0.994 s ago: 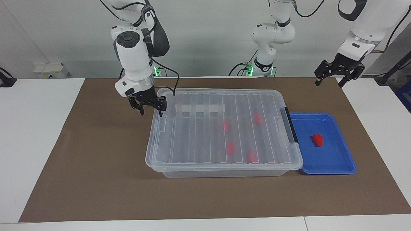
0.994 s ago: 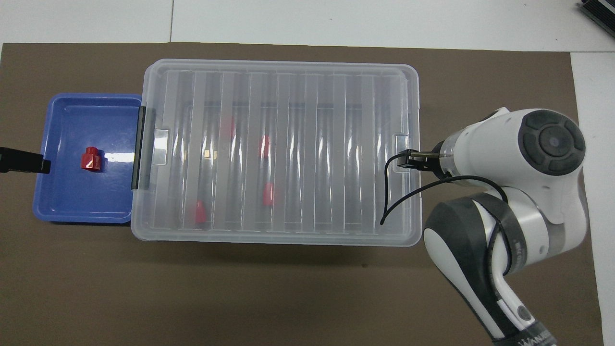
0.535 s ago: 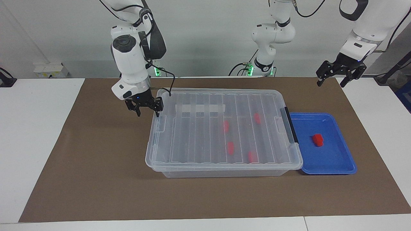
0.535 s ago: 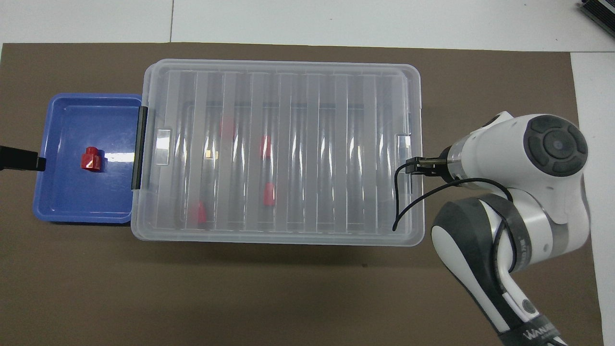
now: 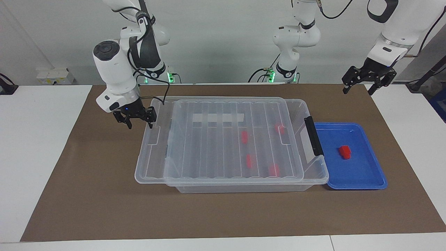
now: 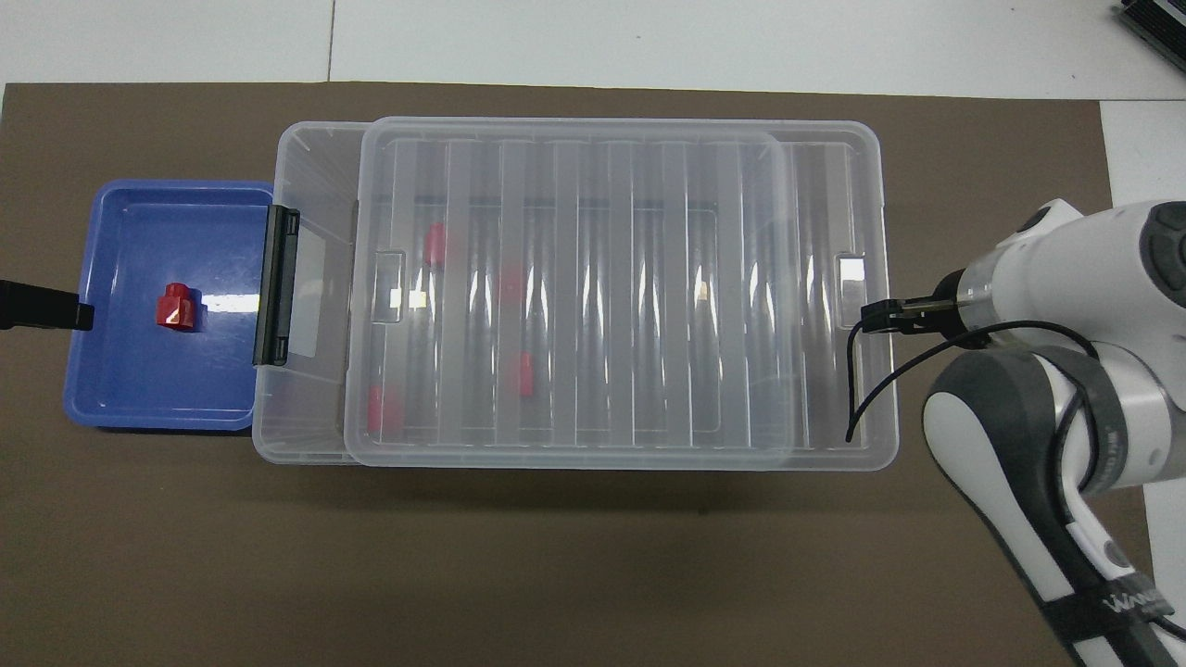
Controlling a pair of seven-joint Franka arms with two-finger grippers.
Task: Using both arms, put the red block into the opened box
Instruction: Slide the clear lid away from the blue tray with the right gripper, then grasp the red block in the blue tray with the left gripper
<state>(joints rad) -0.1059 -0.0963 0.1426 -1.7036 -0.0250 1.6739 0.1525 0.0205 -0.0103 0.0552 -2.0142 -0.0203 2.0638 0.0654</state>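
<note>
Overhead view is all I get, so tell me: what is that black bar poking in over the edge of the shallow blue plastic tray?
Observer: That is the left gripper. It hangs high in the air with its fingers spread and nothing in them.
Operator: And the other one, by the see-through lid?
Observer: The right gripper is down at lid height with its jaws apart. One fingertip is at the rim of the ribbed clear lid, and the other is outside it.
Operator: Is the lid lying flat?
Observer: It looks so. Its end by that gripper overhangs the large clear plastic box, with only the brown mat beneath.
</note>
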